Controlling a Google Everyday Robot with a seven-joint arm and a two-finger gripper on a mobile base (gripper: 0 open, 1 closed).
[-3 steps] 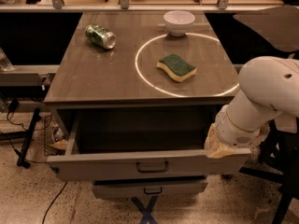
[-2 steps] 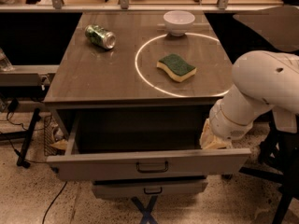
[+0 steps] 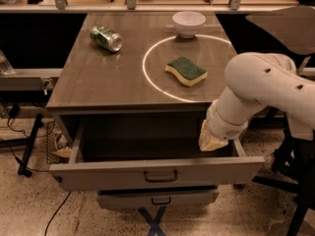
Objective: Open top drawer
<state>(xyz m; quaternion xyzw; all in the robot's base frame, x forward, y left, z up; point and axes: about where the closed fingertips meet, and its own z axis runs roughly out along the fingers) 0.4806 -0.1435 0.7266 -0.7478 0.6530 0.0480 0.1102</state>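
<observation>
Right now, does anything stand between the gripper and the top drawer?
Nothing visible does. The gripper hangs by the right wall of the top drawer, which stands pulled out from under the tabletop.

Pincer [image 3: 212, 140] shifted left from front right corner; now over open top drawer [image 3: 108, 173] right side.

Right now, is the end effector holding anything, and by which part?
Cannot tell. The end effector sits inside the open top drawer by its right wall; the handle is free.

Arm [image 3: 261, 90] partly hides end effector [image 3: 211, 140] in top drawer [image 3: 123, 173].
</observation>
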